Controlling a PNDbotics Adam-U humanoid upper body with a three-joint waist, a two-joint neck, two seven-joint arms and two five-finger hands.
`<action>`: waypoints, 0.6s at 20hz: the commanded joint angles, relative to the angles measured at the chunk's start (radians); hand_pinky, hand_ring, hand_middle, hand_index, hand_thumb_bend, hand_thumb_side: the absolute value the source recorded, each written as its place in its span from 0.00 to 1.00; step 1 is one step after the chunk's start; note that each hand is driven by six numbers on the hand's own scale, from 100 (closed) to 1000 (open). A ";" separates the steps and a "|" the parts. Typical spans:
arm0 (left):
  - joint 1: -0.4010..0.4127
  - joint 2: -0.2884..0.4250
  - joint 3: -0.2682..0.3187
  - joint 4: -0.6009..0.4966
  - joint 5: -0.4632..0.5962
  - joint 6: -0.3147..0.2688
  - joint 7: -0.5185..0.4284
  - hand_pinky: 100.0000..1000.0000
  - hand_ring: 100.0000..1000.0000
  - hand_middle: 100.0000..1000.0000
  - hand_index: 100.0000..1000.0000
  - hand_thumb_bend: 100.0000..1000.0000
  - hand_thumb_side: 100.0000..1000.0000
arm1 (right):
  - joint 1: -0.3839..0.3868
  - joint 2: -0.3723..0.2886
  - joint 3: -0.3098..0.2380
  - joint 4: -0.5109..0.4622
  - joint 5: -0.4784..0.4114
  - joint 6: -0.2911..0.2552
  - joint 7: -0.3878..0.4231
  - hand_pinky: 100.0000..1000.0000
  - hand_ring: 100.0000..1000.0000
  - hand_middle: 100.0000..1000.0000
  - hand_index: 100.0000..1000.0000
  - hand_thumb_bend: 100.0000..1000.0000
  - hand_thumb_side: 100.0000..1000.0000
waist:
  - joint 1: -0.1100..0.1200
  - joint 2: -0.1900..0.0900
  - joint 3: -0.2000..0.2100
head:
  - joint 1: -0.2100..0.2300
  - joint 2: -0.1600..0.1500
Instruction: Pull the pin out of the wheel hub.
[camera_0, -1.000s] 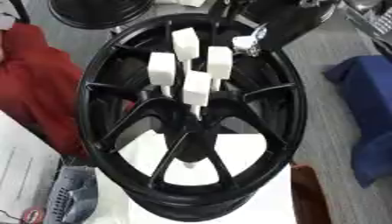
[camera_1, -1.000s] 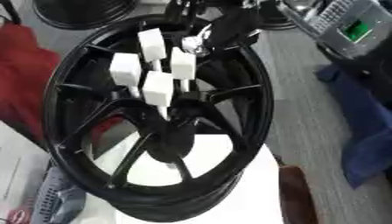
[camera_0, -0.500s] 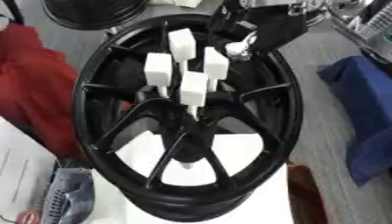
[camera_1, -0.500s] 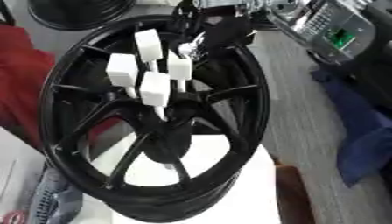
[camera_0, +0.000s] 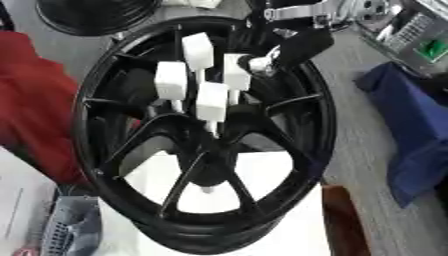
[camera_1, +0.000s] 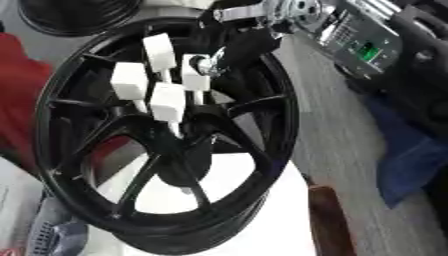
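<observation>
Under the wheel hub (camera_0: 289, 165) — white tabletop (camera_0: 262, 172), grey floor (camera_0: 354, 125).

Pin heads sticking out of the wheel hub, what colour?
White, blocky pin heads against the black wheel hub; clearest in the left eye view.

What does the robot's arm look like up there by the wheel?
The right hand is mostly black, with a small shiny silver knob at one fingertip. Above it, the arm carries a pale silver metal bracket. No left hand shows.
</observation>
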 joint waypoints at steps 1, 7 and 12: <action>-0.008 0.037 0.020 -0.006 0.003 -0.005 -0.001 0.80 0.83 0.79 0.88 0.18 0.85 | -0.011 -0.008 -0.014 0.001 -0.008 -0.005 0.006 0.88 0.82 0.81 0.89 0.14 0.68 | 0.005 -0.012 0.001 | 0.004 0.005; -0.008 0.032 0.020 -0.003 0.004 -0.008 -0.004 0.80 0.83 0.79 0.88 0.18 0.84 | 0.003 -0.004 -0.014 0.035 0.021 -0.021 -0.001 0.88 0.83 0.82 0.90 0.17 0.67 | 0.008 -0.007 0.003 | 0.006 0.005; -0.006 0.027 0.022 -0.001 0.005 -0.009 -0.005 0.80 0.83 0.79 0.88 0.18 0.84 | 0.006 0.005 -0.013 0.061 0.049 -0.043 -0.006 0.88 0.82 0.82 0.90 0.16 0.70 | 0.012 -0.001 0.006 | 0.002 0.005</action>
